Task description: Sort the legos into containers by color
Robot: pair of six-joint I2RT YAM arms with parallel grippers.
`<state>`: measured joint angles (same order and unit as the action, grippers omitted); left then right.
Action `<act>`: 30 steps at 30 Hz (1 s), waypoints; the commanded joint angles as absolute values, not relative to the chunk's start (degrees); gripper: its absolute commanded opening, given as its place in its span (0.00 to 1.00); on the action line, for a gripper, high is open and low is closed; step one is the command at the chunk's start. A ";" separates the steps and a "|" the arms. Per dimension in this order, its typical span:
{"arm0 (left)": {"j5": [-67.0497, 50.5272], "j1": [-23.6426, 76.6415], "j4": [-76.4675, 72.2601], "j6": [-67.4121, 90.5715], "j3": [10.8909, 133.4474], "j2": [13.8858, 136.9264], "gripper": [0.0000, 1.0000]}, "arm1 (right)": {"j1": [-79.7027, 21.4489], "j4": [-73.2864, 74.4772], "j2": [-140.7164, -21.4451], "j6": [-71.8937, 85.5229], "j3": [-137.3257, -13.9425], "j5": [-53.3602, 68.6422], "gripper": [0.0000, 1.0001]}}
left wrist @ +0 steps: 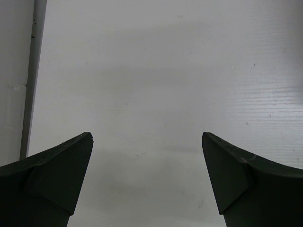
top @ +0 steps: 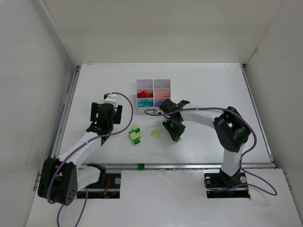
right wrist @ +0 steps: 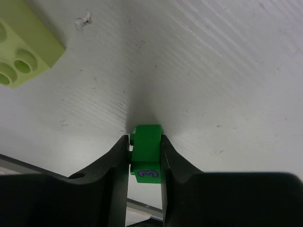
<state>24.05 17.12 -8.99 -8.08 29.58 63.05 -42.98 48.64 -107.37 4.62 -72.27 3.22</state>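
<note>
Jaws of the right gripper (right wrist: pixel 144 140) are closed on a small green plastic brick (right wrist: pixel 147 152) at the white tabletop (top: pixel 213 94), near the white compartmented organiser box (top: pixel 144 82). Left gripper (left wrist: pixel 147 137) jaws stand wide apart, holding nothing.

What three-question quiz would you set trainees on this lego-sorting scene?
1. True or false: the left pincer holds a brick.
2. What colour is the brick in the right pincer? A red, B green, C teal.
3. Which digit is printed on that brick?
Key: 1 false; 2 B; 3 the digit 3.
</note>
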 commanded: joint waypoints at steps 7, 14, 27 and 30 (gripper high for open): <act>24.70 16.87 -10.28 -8.17 29.09 62.05 1.00 | -42.81 45.53 -101.52 7.64 -80.14 -0.18 0.00; 24.70 16.87 -10.28 -8.17 28.56 62.05 1.00 | -34.46 32.45 -101.33 17.21 -93.86 -3.60 0.00; 24.70 16.87 -10.28 -8.17 28.56 61.00 1.00 | -30.41 30.14 -121.19 18.54 -118.81 -9.15 0.00; 24.70 16.87 -10.28 -8.17 28.56 61.00 1.00 | -30.41 30.15 -121.90 19.07 -118.83 -9.14 0.00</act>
<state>24.05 17.12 -9.02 -8.08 29.54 62.72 -30.35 31.31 -123.26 17.82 -115.13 -8.75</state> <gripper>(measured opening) 0.997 0.347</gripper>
